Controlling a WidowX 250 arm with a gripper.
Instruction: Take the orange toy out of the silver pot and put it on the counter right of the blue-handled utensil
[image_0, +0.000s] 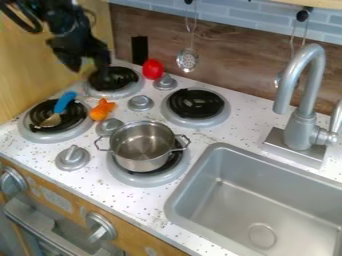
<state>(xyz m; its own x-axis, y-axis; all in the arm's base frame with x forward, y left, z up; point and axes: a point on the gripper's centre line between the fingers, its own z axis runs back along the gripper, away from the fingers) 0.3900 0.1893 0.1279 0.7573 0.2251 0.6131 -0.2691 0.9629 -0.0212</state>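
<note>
Camera view: your gripper (88, 69) hangs at the upper-left burner (133, 90), fingers spread. Red object (152, 69) sits just beside that burner; blue-handled spoon (63, 103) lies on the far-left burner (56, 136), orange toy (102, 109) near it. Steel pot (141, 152) on the lower burner (133, 179).

Pot (142, 150) on 1 of 4 burners (143, 179), left of sink (267, 210).

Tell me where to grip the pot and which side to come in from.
I'd take the pot by its rim, on the far-left stretch between the handles, with the gripper coming straight down, one finger inside and one outside. It stands upright and open, and its wall looks thin.
</note>
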